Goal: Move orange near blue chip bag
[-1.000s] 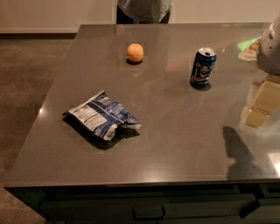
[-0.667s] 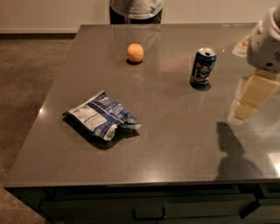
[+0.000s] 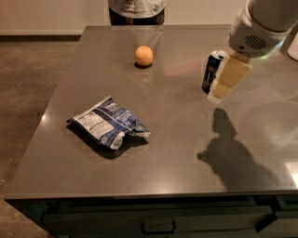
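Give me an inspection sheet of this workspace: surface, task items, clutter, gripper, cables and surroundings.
Surface: glossy grey table, no spills seen.
Job's things: orange at the far side; blue chip bag crumpled at front left, well apart from it.
Clutter: upright soda can at right, partly behind the gripper.
Gripper: gripper hangs above the table before the soda can, nothing in it.
Cables: nothing seen.
Surroundings: person standing at far edge; floor on the left.

blue chip bag (image 3: 108, 126) label, soda can (image 3: 210, 69) print, nothing legible
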Robot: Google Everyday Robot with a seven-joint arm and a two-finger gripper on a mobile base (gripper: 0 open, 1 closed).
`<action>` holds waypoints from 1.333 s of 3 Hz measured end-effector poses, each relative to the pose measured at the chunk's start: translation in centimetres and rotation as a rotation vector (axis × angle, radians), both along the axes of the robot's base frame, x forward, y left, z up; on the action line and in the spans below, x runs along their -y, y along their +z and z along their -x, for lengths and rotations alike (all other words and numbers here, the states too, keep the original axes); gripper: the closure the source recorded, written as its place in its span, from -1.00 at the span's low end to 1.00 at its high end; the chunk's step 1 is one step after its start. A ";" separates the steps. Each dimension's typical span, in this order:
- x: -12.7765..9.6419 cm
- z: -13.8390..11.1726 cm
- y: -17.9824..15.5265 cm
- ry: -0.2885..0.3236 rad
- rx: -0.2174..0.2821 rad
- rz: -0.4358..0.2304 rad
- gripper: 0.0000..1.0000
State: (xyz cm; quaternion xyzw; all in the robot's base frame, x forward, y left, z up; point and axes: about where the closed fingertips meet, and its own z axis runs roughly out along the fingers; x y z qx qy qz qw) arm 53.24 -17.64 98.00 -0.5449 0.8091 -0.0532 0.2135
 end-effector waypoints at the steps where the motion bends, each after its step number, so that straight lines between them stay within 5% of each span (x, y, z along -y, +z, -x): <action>1: -1.0 -4.4 0.0 -0.058 0.039 -0.037 -1.00; 4: -5.1 -15.0 -2.3 -0.195 0.059 -0.165 -1.00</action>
